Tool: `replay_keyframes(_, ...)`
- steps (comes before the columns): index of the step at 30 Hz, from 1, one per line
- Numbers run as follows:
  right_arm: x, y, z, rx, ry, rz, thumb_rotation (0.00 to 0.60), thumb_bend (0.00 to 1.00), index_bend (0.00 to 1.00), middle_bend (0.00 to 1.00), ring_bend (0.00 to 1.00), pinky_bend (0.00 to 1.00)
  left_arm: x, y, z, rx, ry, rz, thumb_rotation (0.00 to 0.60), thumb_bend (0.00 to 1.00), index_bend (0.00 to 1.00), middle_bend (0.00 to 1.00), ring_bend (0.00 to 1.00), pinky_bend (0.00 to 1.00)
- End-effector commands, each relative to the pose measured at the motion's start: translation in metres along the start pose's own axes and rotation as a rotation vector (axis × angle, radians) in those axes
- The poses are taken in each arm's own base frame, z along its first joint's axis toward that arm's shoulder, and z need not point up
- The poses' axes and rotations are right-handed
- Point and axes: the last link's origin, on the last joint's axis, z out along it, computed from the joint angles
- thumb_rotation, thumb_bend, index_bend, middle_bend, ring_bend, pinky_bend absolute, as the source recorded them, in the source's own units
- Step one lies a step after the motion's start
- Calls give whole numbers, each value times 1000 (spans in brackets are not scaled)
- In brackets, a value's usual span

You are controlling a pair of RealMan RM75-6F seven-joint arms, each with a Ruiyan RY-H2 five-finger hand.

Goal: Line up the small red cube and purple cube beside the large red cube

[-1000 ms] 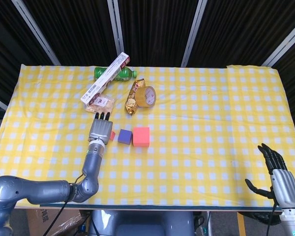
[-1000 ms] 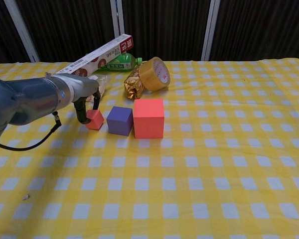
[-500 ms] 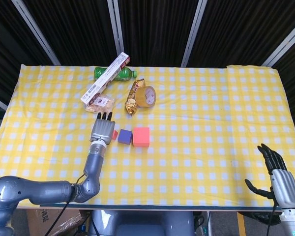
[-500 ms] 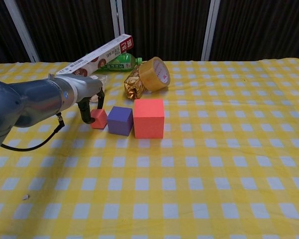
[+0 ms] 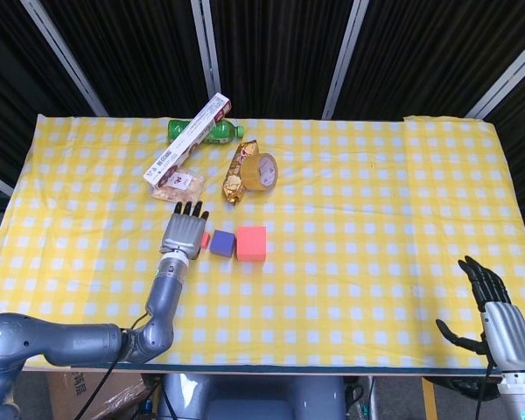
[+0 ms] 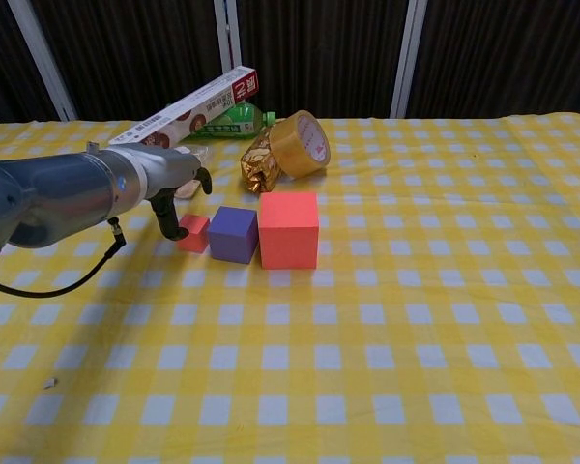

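Cubes: we see our left hand [image 6: 169,184] loose-fingered, a fingertip at the small red [image 6: 194,233], gripping nothing | purple [image 6: 233,234] next, big red [image 6: 289,229] after, in a row | right hand [image 5: 494,311] spread, empty, off the table.

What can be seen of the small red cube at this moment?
The small red cube is a plain, matte red block, foam-like in look, much the smallest of the three. It sits flat on the yellow checked cloth, left of the purple cube, very close to it; contact cannot be told. The large red cube follows in the same row. The left hand hangs over its left side, a fingertip at its edge; the head view half hides it.
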Motion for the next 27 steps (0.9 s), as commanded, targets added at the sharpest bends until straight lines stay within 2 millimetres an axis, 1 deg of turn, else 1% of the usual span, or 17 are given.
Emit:
replay_keyframes(1,0,0,0,-1,1,0,600,308,0,0,0,0,8,-4,-11,-37,25,-20,600,424,123,0,0,0)
replay_keyframes(2,0,0,0,0,1,0,600,307,0,0,0,0,11,-7,-16,-49,33,-19,600,436,118,0,0,0)
replay_keyframes(5,0,0,0,1,1,-2,600,307,0,0,0,0,13,-19,-28,-67,39,-12,600,533,91,0,0,0)
replay_keyframes(6,0,0,0,1,1,-3,600,308,0,0,0,0,13,-23,-31,-68,35,-6,600,579,80,0,0,0)
replay_keyframes(8,0,0,0,2,0,-5,600,307,0,0,0,0,10,-34,-38,-64,16,20,600,639,63,0,0,0)
replay_keyframes(10,0,0,-1,3,2,-7,600,308,0,0,0,0,7,-44,-43,-61,-4,35,600,670,52,0,0,0)
replay_keyframes(16,-1,0,0,1,2,-11,600,307,0,0,0,0,-4,-75,-52,-41,-55,86,600,682,50,0,0,0)
replay_keyframes(20,-1,-1,0,1,3,-12,600,308,0,0,0,0,-12,-90,-55,-41,-85,123,600,682,50,0,0,0)
replay_keyframes(23,-2,-1,0,2,2,-13,600,308,0,0,0,0,-18,-92,-53,-58,-99,142,600,682,50,0,0,0)
replay_keyframes(27,-2,-1,0,1,3,-14,600,307,0,0,0,0,-25,-90,-50,-74,-117,153,600,682,50,0,0,0)
